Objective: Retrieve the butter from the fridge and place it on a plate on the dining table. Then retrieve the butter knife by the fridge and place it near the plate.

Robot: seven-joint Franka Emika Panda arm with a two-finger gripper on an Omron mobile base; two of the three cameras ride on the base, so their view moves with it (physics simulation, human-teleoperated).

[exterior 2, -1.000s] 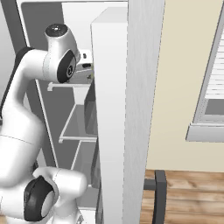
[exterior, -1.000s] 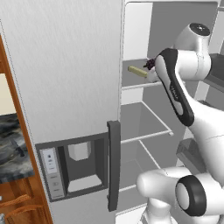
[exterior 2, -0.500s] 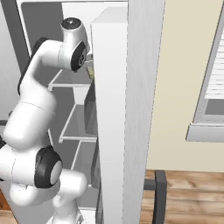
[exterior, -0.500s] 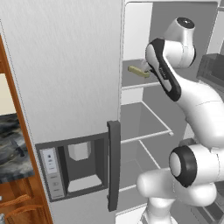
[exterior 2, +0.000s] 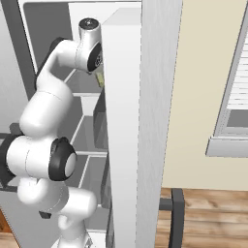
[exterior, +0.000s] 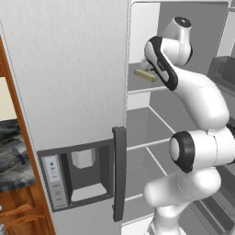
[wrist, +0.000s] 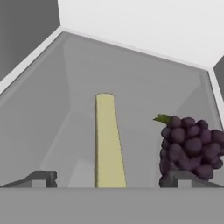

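The gripper [wrist: 109, 179] stands with its jaws spread wide, one dark fingertip [wrist: 41, 178] at about 8 o'clock in the hand view and the other at about 4 o'clock, neither touching anything. The butter lies between them, running from the bottom of that view toward 12 o'clock, so the hand is lined up along the stick's length and not yet closed on it.

The fridge [exterior: 69, 92] has its right-hand compartment open; the arm reaches up into it, toward 12 o'clock from the base. The left door is shut, with its dark handle [exterior: 119, 172] and dispenser panel [exterior: 75, 176] at about 7 o'clock in the left base view.

Inside, the upper shelf [wrist: 57, 118] carries two things. A bunch of dark grapes [wrist: 186, 146] sits at 3 o'clock of the butter, near it but apart, and close to the right-hand fingertip.

The butter [wrist: 107, 140] is a slim pale stick lying flat on that shelf; in the left base view it shows just beside the wrist.

It looks light, and I would judge it soft and rather slippery, likely to dent under a hard squeeze. The best hold seems across its narrow width, near the middle of its length, closing gently. The risk is the right-hand finger nudging the grapes as it comes in.
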